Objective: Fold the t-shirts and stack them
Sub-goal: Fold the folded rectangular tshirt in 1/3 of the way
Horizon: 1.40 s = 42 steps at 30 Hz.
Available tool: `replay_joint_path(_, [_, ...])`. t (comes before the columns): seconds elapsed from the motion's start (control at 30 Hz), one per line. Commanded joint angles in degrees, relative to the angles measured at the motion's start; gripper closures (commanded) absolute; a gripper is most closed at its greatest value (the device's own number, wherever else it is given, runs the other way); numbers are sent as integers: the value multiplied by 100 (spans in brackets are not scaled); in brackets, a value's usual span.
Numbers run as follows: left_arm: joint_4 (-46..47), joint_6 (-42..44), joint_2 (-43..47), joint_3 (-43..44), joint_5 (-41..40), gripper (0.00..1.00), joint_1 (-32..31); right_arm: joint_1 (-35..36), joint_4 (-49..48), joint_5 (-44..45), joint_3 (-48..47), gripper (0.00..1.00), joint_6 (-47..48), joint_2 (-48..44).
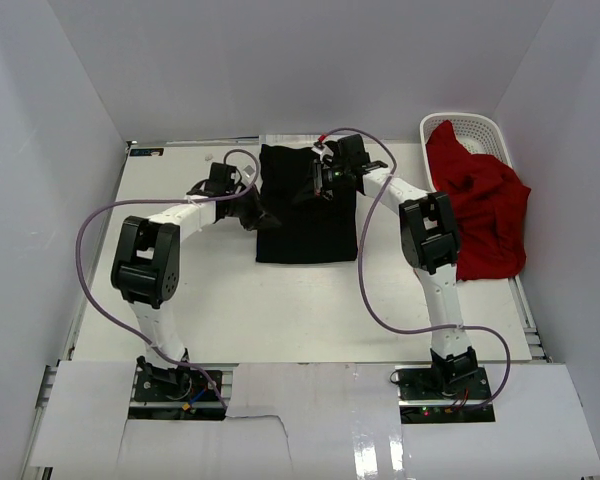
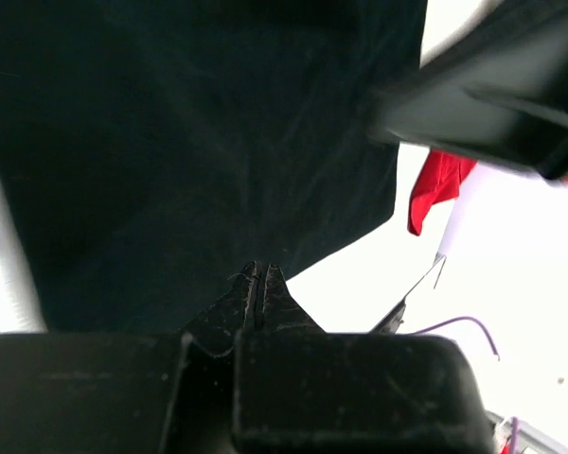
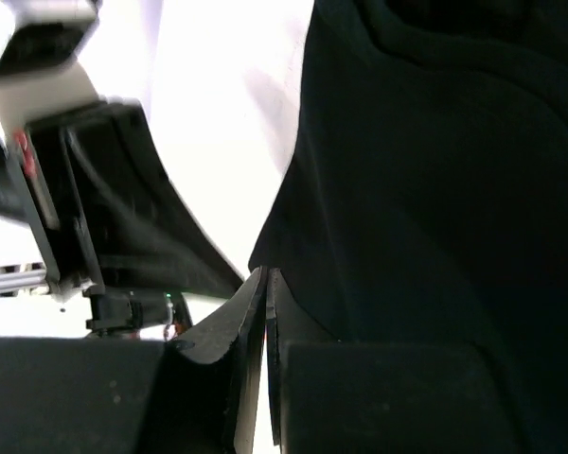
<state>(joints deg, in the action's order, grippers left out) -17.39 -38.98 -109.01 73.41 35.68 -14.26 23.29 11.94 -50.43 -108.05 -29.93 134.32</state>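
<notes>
As both hover above the black t-shirt (image 1: 305, 225), left gripper (image 2: 257, 270) and right gripper (image 3: 266, 276) sit closed

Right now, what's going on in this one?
Both arms are working on the black t-shirt, which lies as a rough rectangle at the far middle of the table. The left tool is shut above its left edge. The right tool is shut above the cloth nearer the far end. Neither actually pinches fabric. The red t-shirt is unfolded, spilling out of the white basket on the right. Nothing is stacked yet.
</notes>
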Motion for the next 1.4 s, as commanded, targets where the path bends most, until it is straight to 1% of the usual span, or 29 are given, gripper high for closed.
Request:
replay_joint_path(0.0, [666,-4,451,-230,246,100,-164,-18,-1164,-650,-357,92,-670,225])
replay_joint_path(0.03, [745,-39,451,-317,281,100,-191,0,-1447,-713,-375,92,-941,400])
replay_joint_path(0.13, [973,-144,460,-643,308,100,-322,96,-1713,-819,-698,92,-1146,813])
replay_joint_path(0.27, [1079,-171,503,-898,238,100,-454,193,-1809,-836,-1077,92,-1190,1262])
replay_joint_path(0.43, [1255,-206,513,-1240,132,100,-569,211,-2143,-775,-1218,92,-1199,1658])
replay_joint_path(0.57, [1405,-259,469,-1513,123,100,-656,211,-2152,-670,-1359,92,-1085,1974])
replay_joint_path(0.77, [1457,-224,530,-1891,132,100,-710,185,-2170,-196,-1526,92,-497,2212])
replay_joint_path(1.0, [1396,-180,688,-2357,62,100,-710,27,-2582,148,-1860,92,-329,2441])
replay_joint_path(1.13, [1378,-215,776,-2489,70,100,-710,-35,-2733,131,-1922,92,-285,2415])
replay_joint_path(1.23, [1387,-268,925,-2507,71,100,-710,-35,-2828,-1,-1782,92,-276,2240])
replay_joint_path(1.27, [1378,-294,1082,-2507,10,100,-710,-35,-2855,-1,-1642,92,-276,2178])
replay_joint_path(1.37, [1247,-285,1373,-2384,-210,100,-710,-35,-2681,51,-1631,92,-101,2089])
